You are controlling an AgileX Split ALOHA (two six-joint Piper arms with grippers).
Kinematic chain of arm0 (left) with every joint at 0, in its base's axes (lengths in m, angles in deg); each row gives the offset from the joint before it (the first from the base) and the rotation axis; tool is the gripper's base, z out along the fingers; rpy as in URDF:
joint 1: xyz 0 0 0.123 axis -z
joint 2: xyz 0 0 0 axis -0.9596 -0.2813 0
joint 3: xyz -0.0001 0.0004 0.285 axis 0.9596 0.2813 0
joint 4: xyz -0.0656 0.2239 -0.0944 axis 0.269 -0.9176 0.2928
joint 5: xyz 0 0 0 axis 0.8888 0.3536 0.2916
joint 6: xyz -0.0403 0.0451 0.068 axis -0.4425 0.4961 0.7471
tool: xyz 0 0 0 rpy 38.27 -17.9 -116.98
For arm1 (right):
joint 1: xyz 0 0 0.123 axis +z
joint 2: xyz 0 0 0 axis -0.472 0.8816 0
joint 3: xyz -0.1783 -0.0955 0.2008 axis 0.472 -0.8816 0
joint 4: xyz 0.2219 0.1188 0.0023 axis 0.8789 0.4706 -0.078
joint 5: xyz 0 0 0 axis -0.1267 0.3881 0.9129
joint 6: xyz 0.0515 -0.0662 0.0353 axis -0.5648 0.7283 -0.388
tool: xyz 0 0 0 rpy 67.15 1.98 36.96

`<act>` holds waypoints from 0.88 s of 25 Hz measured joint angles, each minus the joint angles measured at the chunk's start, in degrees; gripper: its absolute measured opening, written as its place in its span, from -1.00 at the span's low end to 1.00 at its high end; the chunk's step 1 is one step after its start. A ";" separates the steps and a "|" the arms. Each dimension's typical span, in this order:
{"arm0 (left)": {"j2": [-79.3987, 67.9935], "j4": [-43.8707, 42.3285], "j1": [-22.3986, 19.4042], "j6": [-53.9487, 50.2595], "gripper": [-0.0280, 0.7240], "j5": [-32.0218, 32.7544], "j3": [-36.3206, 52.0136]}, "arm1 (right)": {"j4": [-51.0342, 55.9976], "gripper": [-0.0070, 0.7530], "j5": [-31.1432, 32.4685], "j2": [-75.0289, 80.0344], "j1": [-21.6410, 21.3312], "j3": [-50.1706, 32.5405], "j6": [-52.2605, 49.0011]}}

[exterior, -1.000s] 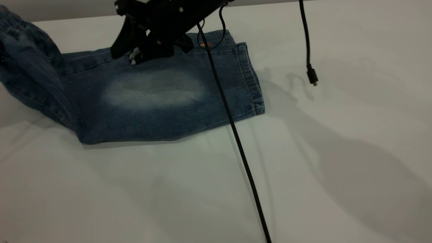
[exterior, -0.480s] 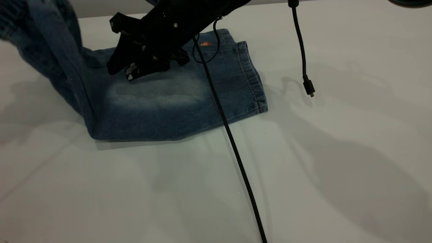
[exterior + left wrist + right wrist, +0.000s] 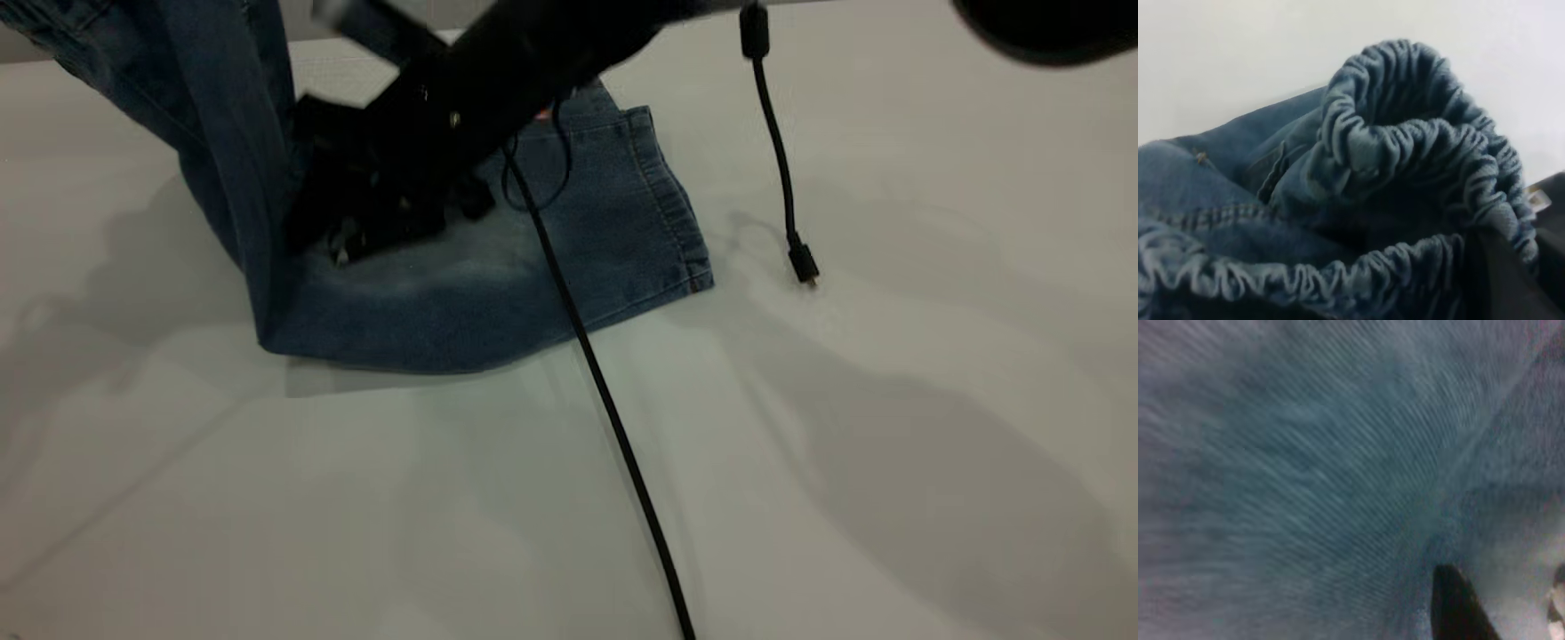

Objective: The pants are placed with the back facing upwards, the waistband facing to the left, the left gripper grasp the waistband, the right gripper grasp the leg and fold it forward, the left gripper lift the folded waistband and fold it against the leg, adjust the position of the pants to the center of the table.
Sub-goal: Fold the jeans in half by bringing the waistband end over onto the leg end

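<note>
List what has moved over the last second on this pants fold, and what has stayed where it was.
The waistband end of the pants has risen from the table at the left and swung over toward the leg; the fold line has crept rightward. The right gripper has slid down across the leg's faded patch. The left gripper is out of view. The leg hem has stayed flat in place.

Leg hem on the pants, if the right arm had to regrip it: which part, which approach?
Probably the stitched hem at the pants' right end. It lies flat on the table with bare surface beyond, so come in from that open right side, low, and slide a finger under its near corner, which pokes out clear of the black cable.
</note>
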State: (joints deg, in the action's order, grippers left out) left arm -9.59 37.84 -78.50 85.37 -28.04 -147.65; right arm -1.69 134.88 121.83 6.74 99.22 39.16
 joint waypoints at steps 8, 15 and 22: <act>0.43 -0.06 0.46 0.05 -0.65 0.40 0.00 | -1.45 -0.32 2.89 -0.36 -0.59 0.00 -0.21; 0.50 -0.01 0.46 1.47 -0.65 0.19 0.00 | -7.12 -0.32 6.03 -5.71 -4.04 0.05 -0.58; 0.50 0.19 0.46 1.78 -0.65 0.23 0.00 | -22.33 -0.32 6.74 -5.92 -8.37 0.01 -8.38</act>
State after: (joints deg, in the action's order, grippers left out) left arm -9.09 38.03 -78.05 87.16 -27.81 -147.65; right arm -24.02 141.62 115.91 -1.63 99.23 30.78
